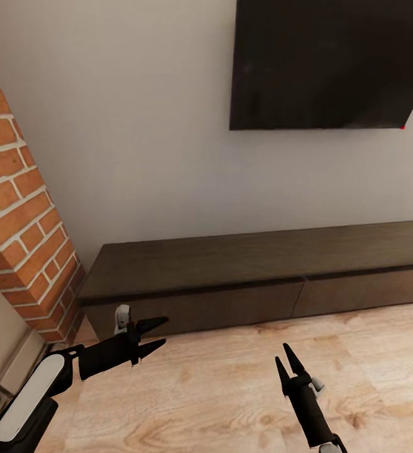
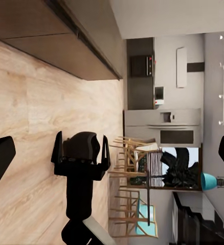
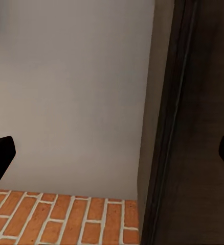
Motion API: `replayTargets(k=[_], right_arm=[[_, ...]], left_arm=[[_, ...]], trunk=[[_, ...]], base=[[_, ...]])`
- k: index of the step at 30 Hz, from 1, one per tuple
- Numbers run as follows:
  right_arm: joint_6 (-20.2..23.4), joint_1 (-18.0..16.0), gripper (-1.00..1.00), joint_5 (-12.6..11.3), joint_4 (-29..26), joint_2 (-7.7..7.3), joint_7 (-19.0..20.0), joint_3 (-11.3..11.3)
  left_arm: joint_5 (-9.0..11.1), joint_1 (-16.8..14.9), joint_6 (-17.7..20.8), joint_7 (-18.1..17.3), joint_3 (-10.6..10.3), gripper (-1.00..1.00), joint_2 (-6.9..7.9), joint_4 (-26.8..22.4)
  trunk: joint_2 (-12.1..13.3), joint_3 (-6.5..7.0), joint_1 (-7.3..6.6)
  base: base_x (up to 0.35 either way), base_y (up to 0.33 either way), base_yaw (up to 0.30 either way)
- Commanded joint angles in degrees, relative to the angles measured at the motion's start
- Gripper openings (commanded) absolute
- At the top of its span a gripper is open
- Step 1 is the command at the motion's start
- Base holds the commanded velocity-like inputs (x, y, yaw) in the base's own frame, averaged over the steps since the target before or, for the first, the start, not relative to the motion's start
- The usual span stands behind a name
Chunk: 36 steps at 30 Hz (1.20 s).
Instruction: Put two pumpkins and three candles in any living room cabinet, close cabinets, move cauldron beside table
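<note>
Both end effectors, left and right, spread and empty over the floor; cabinet just ahead against the wall, drawers shut. Judged early: loading and cauldron placement apparently left

A pale grey wall carries a dark television. A brick column stands left, above a light wooden floor.
</note>
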Motion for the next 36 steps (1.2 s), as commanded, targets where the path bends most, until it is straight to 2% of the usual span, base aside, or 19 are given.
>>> replayTargets(k=[1, 25, 36], right_arm=[[0.6, 0.0, 1.0, -0.6, 0.0, -0.01, 0.2, 0.0], [0.6, 0.0, 1.0, -0.5, 0.0, -0.01, -0.1, 0.0], [0.5, 0.0, 1.0, -0.5, 0.0, -0.01, -0.8, 0.0]], left_arm=[[-0.4, 0.0, 0.1, -0.5, 0.0, 1.0, 0.04, 0.0], [-0.4, 0.0, 0.1, -0.5, -0.1, 1.0, -0.01, 0.0], [-0.4, 0.0, 0.1, -0.5, -0.3, 1.0, -0.01, -0.1]], trunk=[[0.0, -0.05, 0.02], [0.0, -0.05, 0.02], [0.0, -0.05, 0.02]], base=[[0.271, 0.0, 0.0], [0.26, 0.0, 0.0], [0.067, 0.0, 0.0]])
